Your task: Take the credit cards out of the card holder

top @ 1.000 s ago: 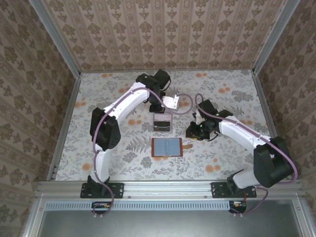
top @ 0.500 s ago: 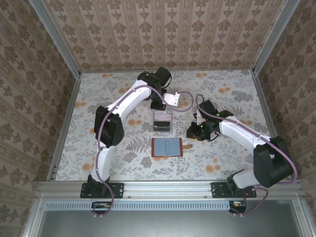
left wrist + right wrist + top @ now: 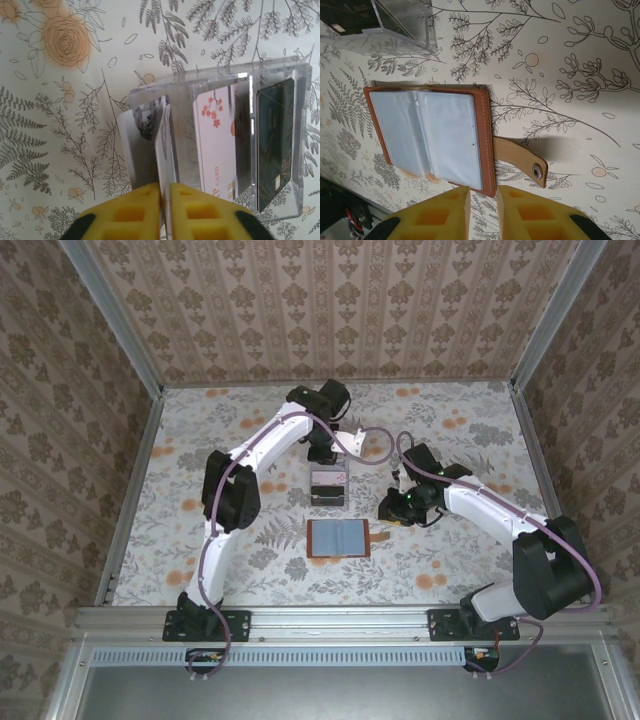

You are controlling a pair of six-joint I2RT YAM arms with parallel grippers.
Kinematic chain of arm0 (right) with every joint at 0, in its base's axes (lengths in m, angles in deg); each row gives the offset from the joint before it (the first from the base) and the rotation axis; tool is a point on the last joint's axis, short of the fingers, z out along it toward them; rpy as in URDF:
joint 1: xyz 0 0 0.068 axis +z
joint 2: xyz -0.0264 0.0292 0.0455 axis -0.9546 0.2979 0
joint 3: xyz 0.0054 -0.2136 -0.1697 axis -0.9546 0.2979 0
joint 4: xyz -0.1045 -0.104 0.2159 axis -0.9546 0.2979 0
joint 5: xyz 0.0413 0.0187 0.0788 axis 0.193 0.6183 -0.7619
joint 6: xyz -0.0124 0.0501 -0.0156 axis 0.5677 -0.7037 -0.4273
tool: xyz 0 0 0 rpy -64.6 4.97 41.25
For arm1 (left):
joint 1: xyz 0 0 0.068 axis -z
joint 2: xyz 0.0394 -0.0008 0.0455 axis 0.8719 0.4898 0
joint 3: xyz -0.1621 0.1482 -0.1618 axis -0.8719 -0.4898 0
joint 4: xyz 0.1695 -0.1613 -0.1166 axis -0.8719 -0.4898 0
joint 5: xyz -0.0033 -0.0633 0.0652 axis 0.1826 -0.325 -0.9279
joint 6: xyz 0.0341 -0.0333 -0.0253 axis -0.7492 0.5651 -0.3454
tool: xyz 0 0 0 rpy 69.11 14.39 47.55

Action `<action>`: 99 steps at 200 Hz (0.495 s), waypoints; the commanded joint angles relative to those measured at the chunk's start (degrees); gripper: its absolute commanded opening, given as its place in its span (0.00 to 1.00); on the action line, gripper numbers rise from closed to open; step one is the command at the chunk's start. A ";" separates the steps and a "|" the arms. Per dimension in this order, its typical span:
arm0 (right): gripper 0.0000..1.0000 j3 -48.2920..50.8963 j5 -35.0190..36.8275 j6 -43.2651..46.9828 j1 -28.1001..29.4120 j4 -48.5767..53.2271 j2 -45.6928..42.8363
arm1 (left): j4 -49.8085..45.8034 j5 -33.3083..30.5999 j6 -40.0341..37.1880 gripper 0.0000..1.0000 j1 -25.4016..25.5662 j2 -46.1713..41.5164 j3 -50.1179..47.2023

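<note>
Seemingly the final step: the left claw (image 3: 165,194), narrow, straddles a card (image 3: 163,145) standing in the tray (image 3: 215,75) beside other cards (image 3: 215,140); I cannot tell if it grips. The wallet (image 3: 427,135) lies open, seemingly empty, near the right claw (image 3: 483,202), narrow and holding nothing. Next: release, lift clear. Floral tabletop (image 3: 200,440), patterned walls (image 3: 330,300).
</note>
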 commanded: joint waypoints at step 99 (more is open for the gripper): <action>0.41 -3.26 14.96 6.45 -2.95 2.32 -0.33 | 16.45 -1.48 15.02 0.46 -2.12 -19.47 -19.95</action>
